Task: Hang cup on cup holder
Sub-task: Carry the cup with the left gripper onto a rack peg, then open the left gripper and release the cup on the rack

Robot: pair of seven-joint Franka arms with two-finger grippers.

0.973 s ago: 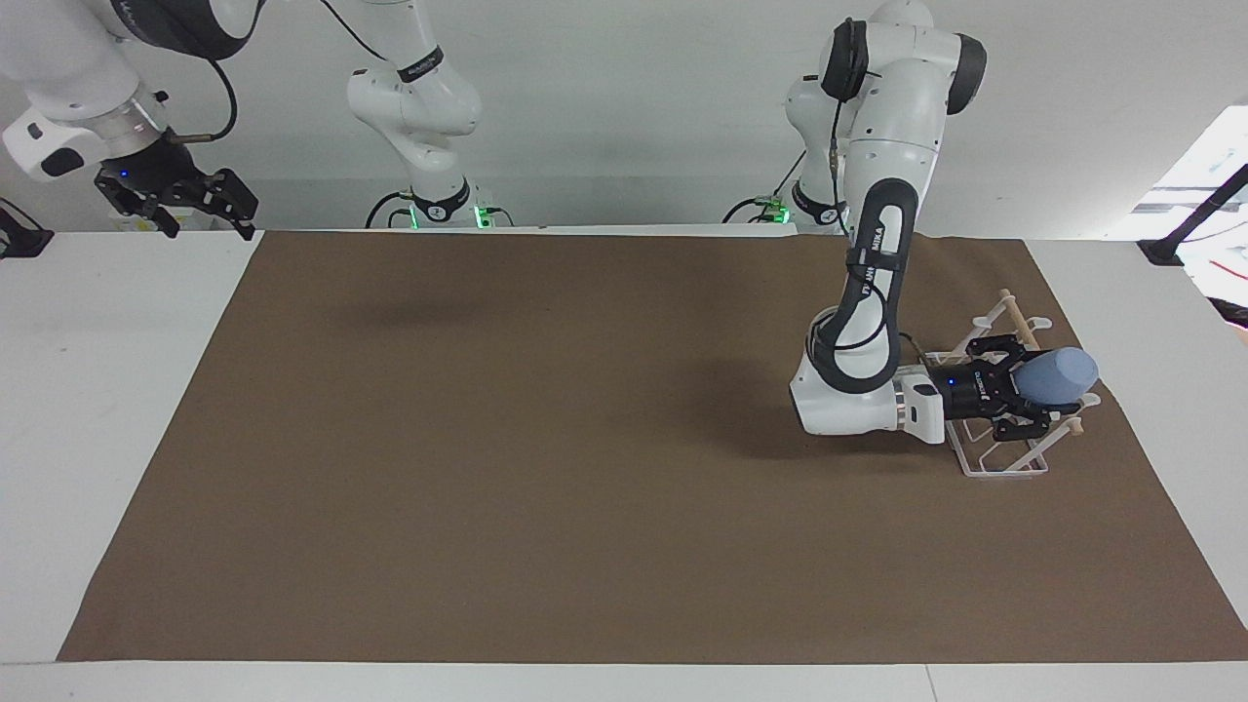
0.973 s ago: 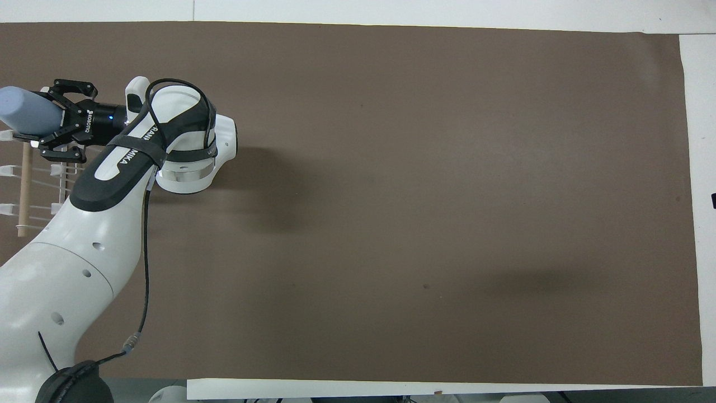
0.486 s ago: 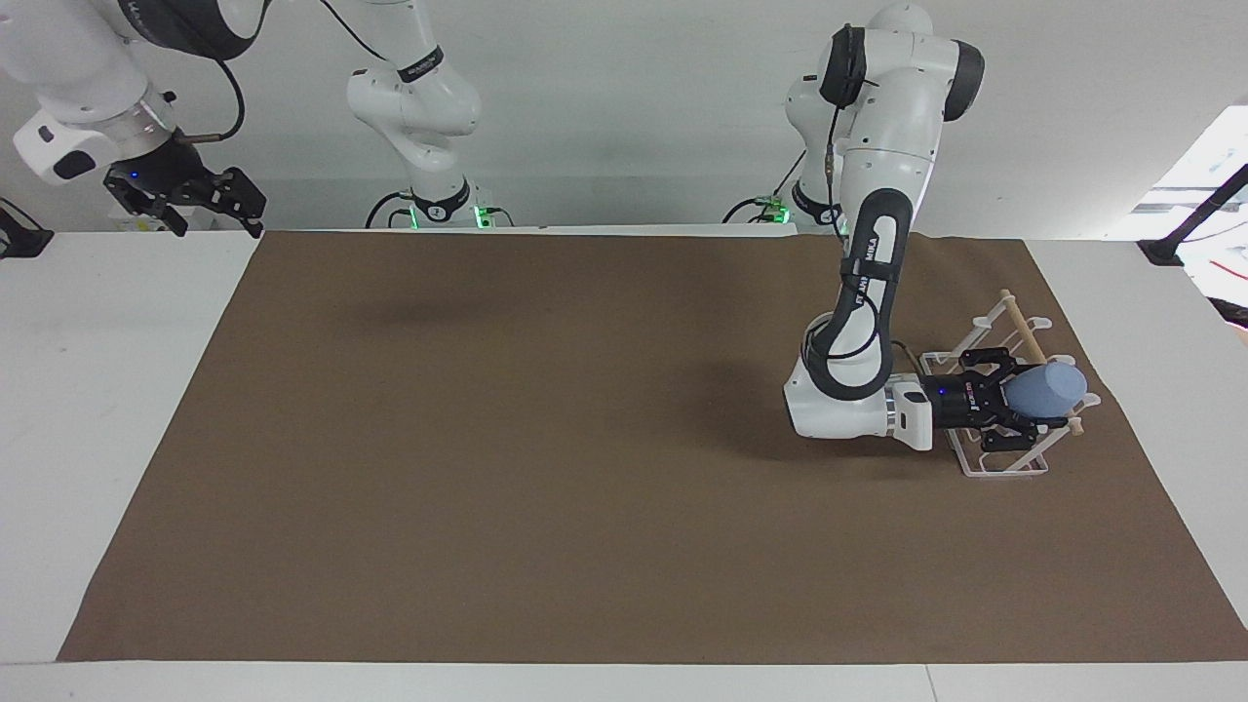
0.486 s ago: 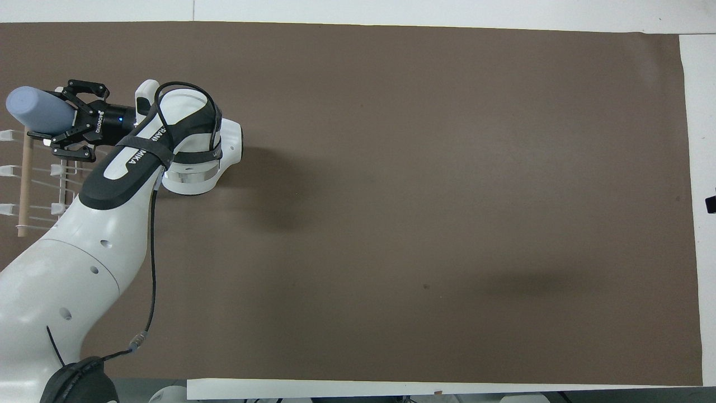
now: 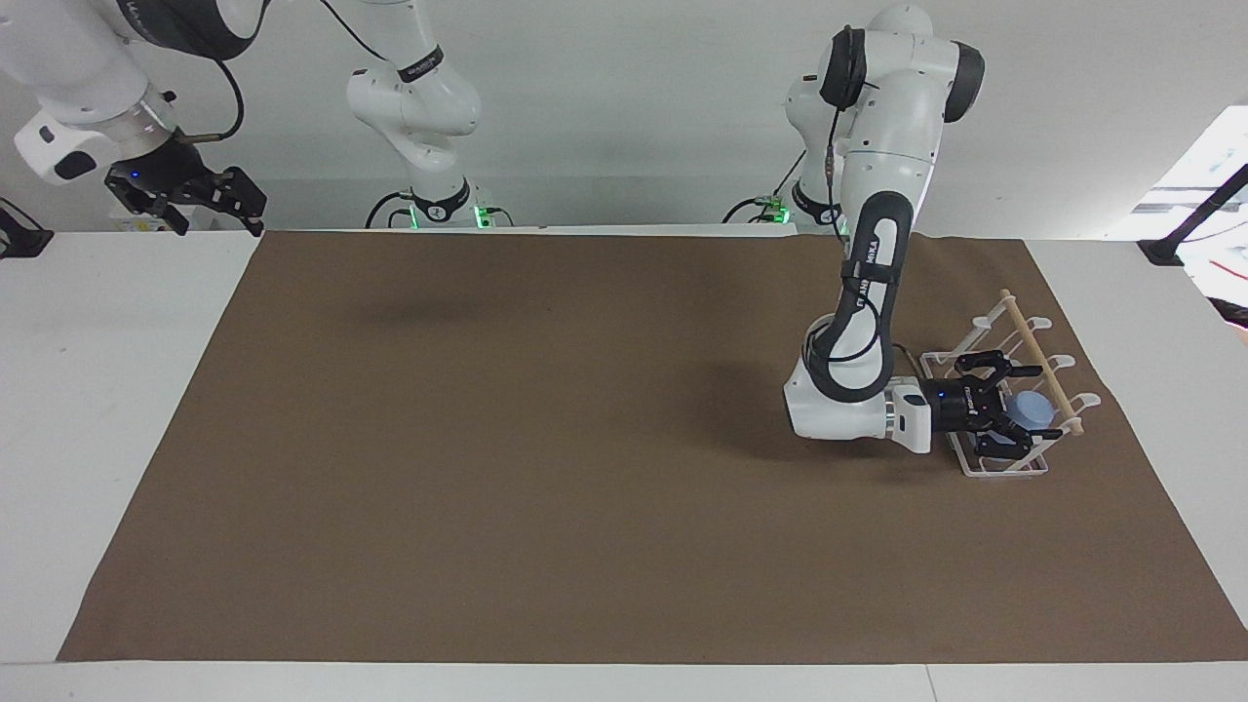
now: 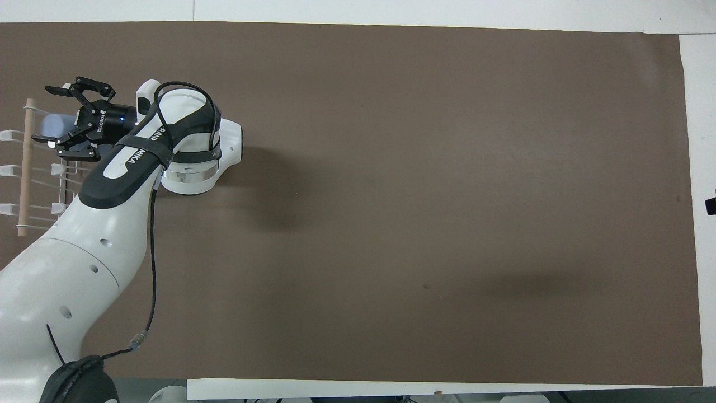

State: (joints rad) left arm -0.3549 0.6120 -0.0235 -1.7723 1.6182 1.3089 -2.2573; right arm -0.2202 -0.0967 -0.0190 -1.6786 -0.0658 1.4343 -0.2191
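The left gripper (image 5: 1019, 408) stood wide open over the rack (image 5: 1004, 470), its fingers (image 6: 56, 89) spread to either side of the cup (image 5: 1033, 408) and holding nothing. The cup sat low in the rack, at the end farthest from the robots and just beside the dowel (image 5: 1041, 363), which ran to the right of it in the facing view. In the overhead view only a strip of the cup (image 6: 60, 121) showed between the open fingers and the dowel (image 6: 25, 168). Whether it sat properly over a prong or only leaned among the wires could not be told. The rack stood on the brown mat (image 5: 546, 458) toward the left arm's end of the tabletop.

The main risk, as I judged it, lay in the pull-back. The fingers were close around the cup and in among the rack's wires; a sideways drift while backing out could catch the cup's wall and tip it off, or hook a wire and drag the light rack across the mat. A straight withdrawal along the gripper's own line looked safest. If the cup was only resting loosely, it might also slide or roll down on its own.

The right gripper (image 5: 185, 195) waited with fingers apart, raised over the right arm's end of the tabletop, holding nothing.
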